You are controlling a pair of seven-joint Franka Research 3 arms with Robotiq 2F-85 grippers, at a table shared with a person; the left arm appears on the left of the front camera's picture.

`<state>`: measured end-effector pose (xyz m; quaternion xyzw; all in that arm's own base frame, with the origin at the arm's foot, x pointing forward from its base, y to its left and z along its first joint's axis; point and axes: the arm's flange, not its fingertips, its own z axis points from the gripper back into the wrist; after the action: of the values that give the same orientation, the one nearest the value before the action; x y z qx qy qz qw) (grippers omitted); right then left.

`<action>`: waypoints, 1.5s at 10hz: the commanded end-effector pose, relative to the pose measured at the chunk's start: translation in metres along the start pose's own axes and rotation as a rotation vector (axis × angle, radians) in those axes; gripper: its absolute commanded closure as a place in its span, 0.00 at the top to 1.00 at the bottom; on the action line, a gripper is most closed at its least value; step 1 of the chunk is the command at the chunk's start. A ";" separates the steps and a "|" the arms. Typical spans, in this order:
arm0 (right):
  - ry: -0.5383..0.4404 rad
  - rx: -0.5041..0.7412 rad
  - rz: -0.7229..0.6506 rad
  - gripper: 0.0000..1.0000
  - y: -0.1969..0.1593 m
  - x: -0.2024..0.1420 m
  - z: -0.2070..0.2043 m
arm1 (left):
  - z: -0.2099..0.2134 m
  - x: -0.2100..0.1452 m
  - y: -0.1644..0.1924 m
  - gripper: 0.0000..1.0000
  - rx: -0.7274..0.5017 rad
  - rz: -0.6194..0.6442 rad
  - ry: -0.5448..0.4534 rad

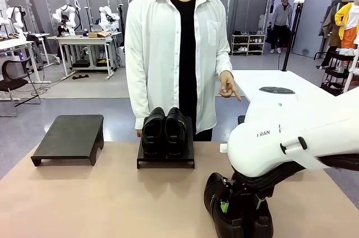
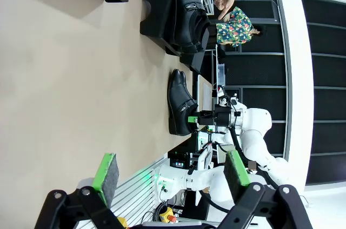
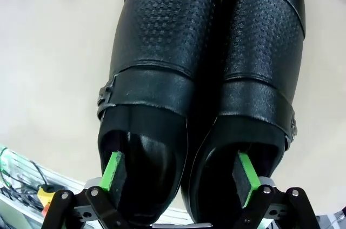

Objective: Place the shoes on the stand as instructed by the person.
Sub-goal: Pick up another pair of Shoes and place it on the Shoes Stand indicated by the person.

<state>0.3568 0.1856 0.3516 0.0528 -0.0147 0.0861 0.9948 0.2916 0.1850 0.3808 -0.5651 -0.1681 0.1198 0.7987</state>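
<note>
Shoes come in two pairs here. The one you are working on, the loose pair [image 1: 215, 190], sits on the table [image 1: 84, 204] close to its near edge, toward the right corner. The other pair [image 1: 164, 128] is already on the middle stand [image 1: 166, 162], by the far edge in front of the person [image 1: 168, 53].

You are at the grasp step. Your right gripper [image 3: 181, 172] is down over the loose pair with its fingers apart and one pad [image 3: 114, 170] inside each shoe's opening, so the two inner walls lie between the pads. Nothing is pinched yet. Your left gripper [image 2: 170, 169] hangs over bare table, its fingers spread wide and empty.

As I judge it, the next move is to close on those inner walls so both shoes lift as one. Then raise them clear and carry them to the stand on the right, behind your right arm. The person's hand [image 1: 227, 85] is raised with a finger out, pointing to that stand. The left stand is free too.

The loose pair lies side by side and touching, toes toward the far edge and heels toward you. Its long axis therefore runs from near edge to far edge.
</note>
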 end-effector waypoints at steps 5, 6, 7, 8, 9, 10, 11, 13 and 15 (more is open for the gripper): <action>-0.024 -0.083 -0.056 0.00 0.012 0.003 -0.017 | 0.002 -0.001 -0.002 1.00 -0.009 -0.013 0.005; -0.025 -0.078 -0.060 0.00 0.013 0.003 -0.017 | 0.002 -0.001 -0.002 1.00 -0.009 -0.013 0.005; -0.011 -0.076 -0.055 0.00 0.015 0.002 -0.018 | 0.002 -0.001 -0.002 1.00 -0.009 -0.013 0.005; -0.019 -0.076 -0.060 0.04 0.016 0.003 -0.019 | 0.002 -0.001 -0.002 1.00 -0.009 -0.013 0.005; -0.018 -0.078 -0.072 0.00 0.017 0.003 -0.019 | 0.002 -0.001 -0.002 1.00 -0.009 -0.013 0.005; -0.021 -0.084 -0.077 0.00 0.017 0.002 -0.018 | 0.002 -0.001 -0.002 1.00 -0.009 -0.013 0.005; -0.023 -0.087 -0.071 0.00 0.017 0.001 -0.013 | 0.002 -0.001 -0.002 1.00 -0.009 -0.013 0.005; -0.044 -0.073 -0.070 0.00 0.013 -0.001 0.009 | 0.002 -0.001 -0.002 1.00 -0.009 -0.013 0.005; -0.096 -0.082 -0.064 0.00 0.006 -0.003 0.041 | 0.002 -0.001 -0.002 1.00 -0.009 -0.013 0.005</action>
<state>0.3532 0.1906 0.3688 0.0248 -0.0402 0.0604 0.9971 0.2916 0.1850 0.3808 -0.5652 -0.1681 0.1198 0.7987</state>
